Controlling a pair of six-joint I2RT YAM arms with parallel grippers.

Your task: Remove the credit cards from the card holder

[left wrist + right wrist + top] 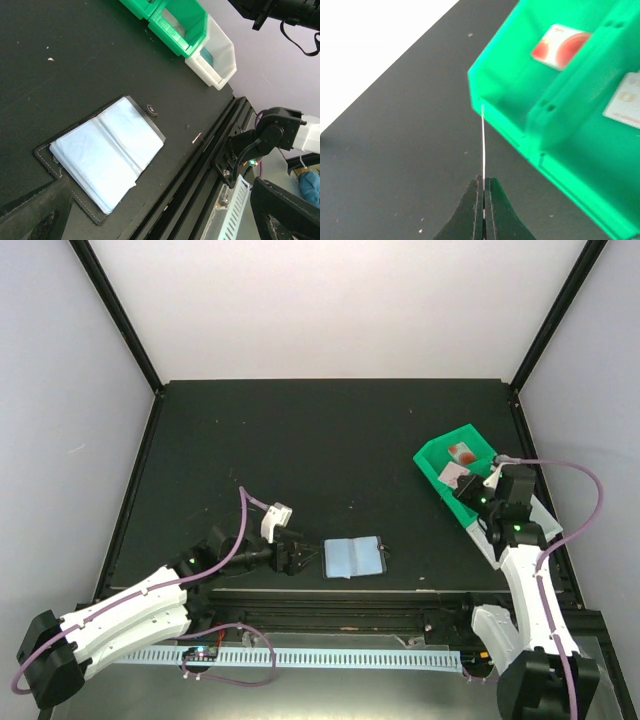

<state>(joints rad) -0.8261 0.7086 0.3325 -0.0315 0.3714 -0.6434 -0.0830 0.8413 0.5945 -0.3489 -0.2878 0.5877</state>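
Note:
The card holder (pixel 354 557) lies open and flat near the table's front edge, its pale blue lining facing up (pixel 107 150). My left gripper (pixel 303 558) hovers just left of it, open, with nothing between its fingers (pixel 35 215). My right gripper (pixel 483 181) is shut on a thin credit card (pixel 483 140) seen edge-on. The card's far end is above the left edge of the green tray (pixel 520 100). In the top view this gripper (pixel 470 490) is at the tray's near side. Two credit cards lie in the tray, one with a red mark (pixel 560 44) and one pale (pixel 625 100).
The green tray (pixel 436 454) stands at the right side of the table, with a white bin (pixel 216 54) joined to its near end. A black rail and a perforated white strip (pixel 330 656) run along the front edge.

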